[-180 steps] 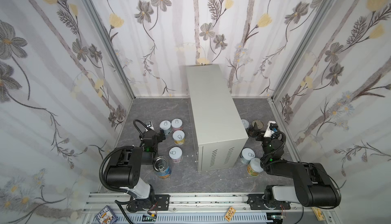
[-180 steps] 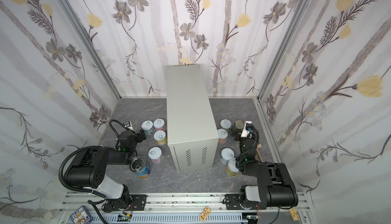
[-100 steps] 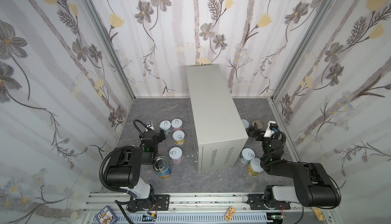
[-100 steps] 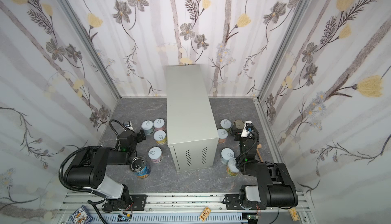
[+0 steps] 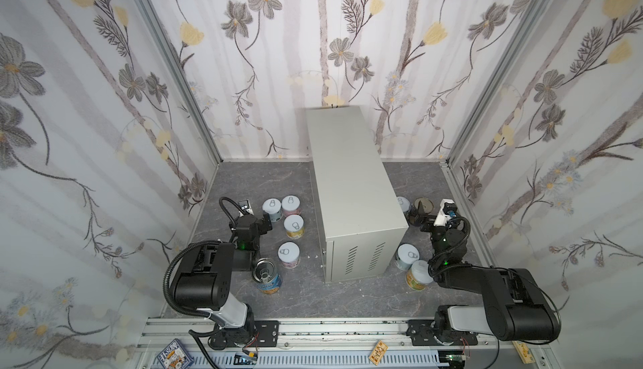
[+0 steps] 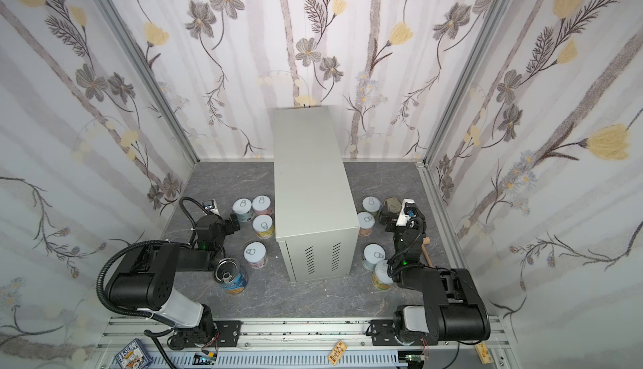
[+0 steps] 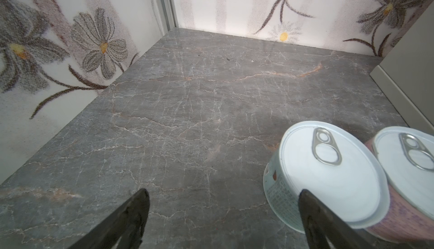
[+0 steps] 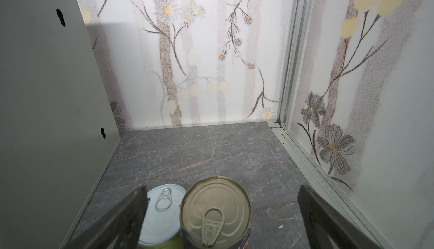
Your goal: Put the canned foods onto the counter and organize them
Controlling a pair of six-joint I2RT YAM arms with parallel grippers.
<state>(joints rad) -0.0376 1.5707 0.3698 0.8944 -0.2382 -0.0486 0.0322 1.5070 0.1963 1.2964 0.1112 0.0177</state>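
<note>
The counter (image 5: 351, 189) (image 6: 309, 182) is a tall beige-grey cabinet in mid-floor with a bare top. To its left stand several short white-lidded cans (image 5: 294, 226) (image 6: 263, 226) and a taller blue can (image 5: 266, 275) (image 6: 229, 275). My left gripper (image 5: 268, 218) (image 7: 223, 212) is open and empty, one finger by a teal-labelled can (image 7: 328, 172) that touches a pink one (image 7: 411, 165). On the counter's right, my right gripper (image 5: 422, 218) (image 8: 222, 203) is open around the dark navy can (image 8: 215, 210) (image 6: 391, 207) without touching it, next to a green-labelled can (image 8: 164, 215). Other short cans (image 5: 407, 256) (image 6: 374, 256) stand nearer.
Flowered walls close in the dark marbled floor (image 7: 187, 109) on three sides. A small wooden mallet (image 6: 426, 243) lies beside my right arm. The aluminium base rail (image 5: 313, 329) runs along the front. The counter's side wall (image 8: 47, 95) stands close beside my right gripper.
</note>
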